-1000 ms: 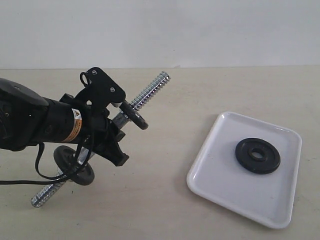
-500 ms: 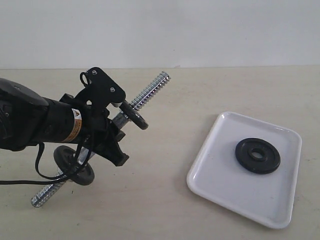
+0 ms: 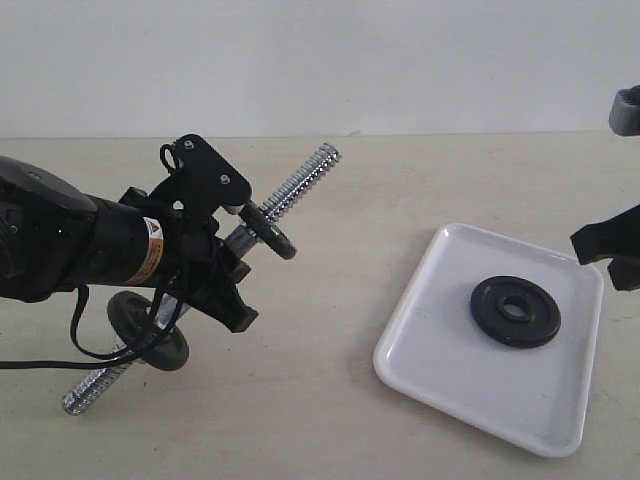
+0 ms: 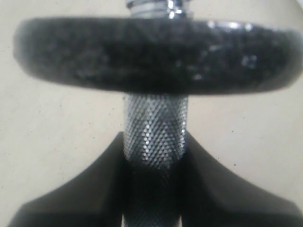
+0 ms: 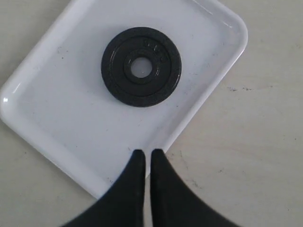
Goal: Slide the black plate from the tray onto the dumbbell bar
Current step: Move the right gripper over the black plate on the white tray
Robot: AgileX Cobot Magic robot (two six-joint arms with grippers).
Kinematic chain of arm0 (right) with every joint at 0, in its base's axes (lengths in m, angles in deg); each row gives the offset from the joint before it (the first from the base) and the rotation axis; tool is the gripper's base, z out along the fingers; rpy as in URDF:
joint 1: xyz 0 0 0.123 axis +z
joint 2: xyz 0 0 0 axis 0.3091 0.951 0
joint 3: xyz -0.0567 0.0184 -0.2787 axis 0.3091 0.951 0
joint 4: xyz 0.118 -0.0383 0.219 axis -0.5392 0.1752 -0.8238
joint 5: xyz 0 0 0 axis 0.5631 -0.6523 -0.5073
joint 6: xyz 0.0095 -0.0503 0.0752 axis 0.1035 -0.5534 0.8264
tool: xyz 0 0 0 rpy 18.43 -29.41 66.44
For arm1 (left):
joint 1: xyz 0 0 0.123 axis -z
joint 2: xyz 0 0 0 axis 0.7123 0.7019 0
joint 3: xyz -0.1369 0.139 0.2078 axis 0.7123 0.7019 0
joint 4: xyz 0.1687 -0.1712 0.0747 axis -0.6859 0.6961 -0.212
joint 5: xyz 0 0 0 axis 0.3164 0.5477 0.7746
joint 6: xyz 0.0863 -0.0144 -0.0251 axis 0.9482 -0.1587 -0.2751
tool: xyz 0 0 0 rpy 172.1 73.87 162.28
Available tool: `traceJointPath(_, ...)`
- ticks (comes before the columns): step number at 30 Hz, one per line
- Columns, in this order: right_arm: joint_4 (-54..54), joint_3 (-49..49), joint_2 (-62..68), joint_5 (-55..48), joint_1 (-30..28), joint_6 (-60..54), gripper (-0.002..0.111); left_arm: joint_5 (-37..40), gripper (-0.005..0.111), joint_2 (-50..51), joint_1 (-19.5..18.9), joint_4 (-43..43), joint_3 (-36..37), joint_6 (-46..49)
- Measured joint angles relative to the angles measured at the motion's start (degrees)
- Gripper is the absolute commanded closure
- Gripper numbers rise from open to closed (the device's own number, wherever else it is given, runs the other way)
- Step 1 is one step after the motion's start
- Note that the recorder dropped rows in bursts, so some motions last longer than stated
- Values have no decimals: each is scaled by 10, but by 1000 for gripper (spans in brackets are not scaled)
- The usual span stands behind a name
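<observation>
Black plate [image 3: 515, 311] lies flat in the white tray [image 3: 440, 350], a bit toward the far side, with its hole facing up. It has not been picked up yet, so the main job is not done. The dumbbell bar [image 3: 300, 180] is well apart from the tray, over on the other side of the table [image 3: 330, 420]. One end of the bar is down by the table and the other end points up and away, bare and shiny. Two other black discs are on the bar already, one low [image 3: 150, 330] and one higher up [image 3: 272, 232]. The left gripper [image 4: 154, 142] has the bar by its rough middle part. Its fingers [image 4: 71, 198] are part way open and pressed on both sides of the bar, just under one disc. So holding the bar ready looks done. The right gripper [image 5: 147, 153] is over the right edge of the tray, close to the plate but not touching it. Its two fingers [image 5: 128, 189] are closed tight together and hold nothing. I think it has to open them, grab the plate, carry it over, and slip the hole onto the bare end.
</observation>
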Motion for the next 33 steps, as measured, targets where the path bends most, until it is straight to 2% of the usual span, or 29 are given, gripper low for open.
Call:
traceJointPath(3,3,-1,7,20,0,-1,101,0,102,0,0,0,0,0)
traceJointPath(7,8,-1,7,41,0,-13,61,0,102,0,0,0,0,0)
traceJointPath(9,8,-1,7,48,0,-15,49,0,102,0,0,0,0,0)
traceJointPath(24,-29,-1,7,49,0,6,48,0,102,0,0,0,0,0)
traceJointPath(29,-31,-1,7,73,0,5,31,0,102,0,0,0,0,0)
traceJointPath(33,-31,-1,12,87,0,5,30,0,102,0,0,0,0,0)
